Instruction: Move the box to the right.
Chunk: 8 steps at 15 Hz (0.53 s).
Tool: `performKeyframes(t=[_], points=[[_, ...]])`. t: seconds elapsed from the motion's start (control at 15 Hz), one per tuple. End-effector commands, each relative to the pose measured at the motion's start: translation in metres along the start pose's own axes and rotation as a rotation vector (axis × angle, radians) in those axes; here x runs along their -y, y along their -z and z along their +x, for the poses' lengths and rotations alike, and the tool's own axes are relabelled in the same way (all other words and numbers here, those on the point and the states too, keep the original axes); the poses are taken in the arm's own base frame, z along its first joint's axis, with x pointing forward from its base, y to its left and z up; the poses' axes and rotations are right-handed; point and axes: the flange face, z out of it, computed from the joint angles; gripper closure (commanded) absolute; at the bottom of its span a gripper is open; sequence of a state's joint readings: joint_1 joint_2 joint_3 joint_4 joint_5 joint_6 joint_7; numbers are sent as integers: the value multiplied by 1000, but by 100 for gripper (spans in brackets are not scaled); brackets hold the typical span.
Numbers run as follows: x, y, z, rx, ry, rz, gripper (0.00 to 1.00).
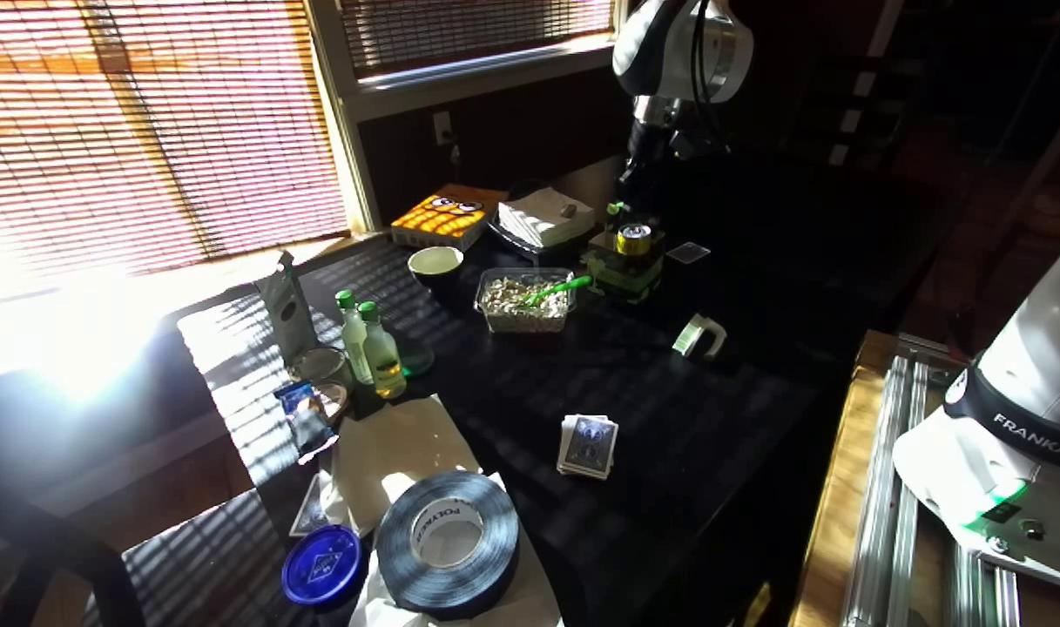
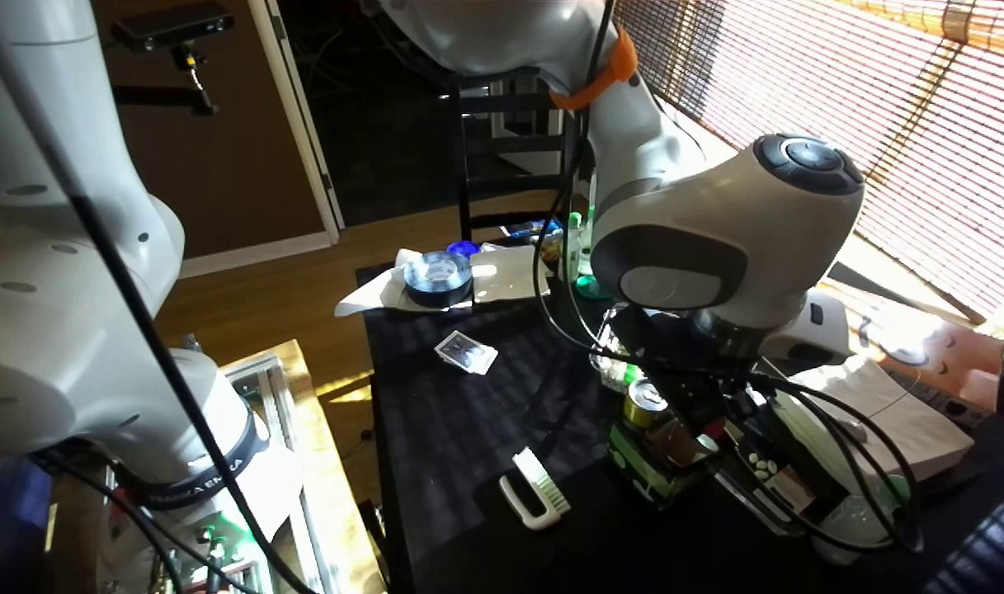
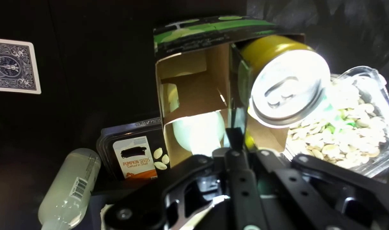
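Observation:
The box is an open-topped green and black cardboard carrier (image 1: 621,277) on the black table, also in an exterior view (image 2: 633,472) and in the wrist view (image 3: 207,35). A yellow can (image 3: 287,86) stands tilted in one compartment. A pale rounded object (image 3: 199,131) sits in another, washed out by glare. My gripper (image 3: 240,142) is over the box, its fingers close together on the upright middle divider. In the exterior views the gripper (image 1: 630,185) (image 2: 706,419) is dark at the box; its fingertips are partly hidden there.
Beside the box are a clear tray of seeds (image 1: 525,305) with a green spoon, a napkin tray (image 1: 543,218), a white brush (image 1: 699,338) and a playing card (image 1: 688,252). The wrist view shows a bottle (image 3: 71,188) and a pumpkin seeds pack (image 3: 135,156). An orange carton (image 1: 447,218) lies by the window.

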State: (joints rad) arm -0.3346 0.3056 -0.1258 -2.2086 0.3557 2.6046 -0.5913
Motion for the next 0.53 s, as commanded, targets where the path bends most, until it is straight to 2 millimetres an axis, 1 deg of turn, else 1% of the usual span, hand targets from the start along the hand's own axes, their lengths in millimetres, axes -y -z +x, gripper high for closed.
performKeyframes(t=[0.0, 0.33, 0.4, 0.47], points=[[1, 5, 11, 1, -13, -15, 99], [2, 1, 13, 11, -23, -7, 99], [3, -1, 13, 19, -22, -7, 72], [3, -2, 13, 25, -20, -6, 71]])
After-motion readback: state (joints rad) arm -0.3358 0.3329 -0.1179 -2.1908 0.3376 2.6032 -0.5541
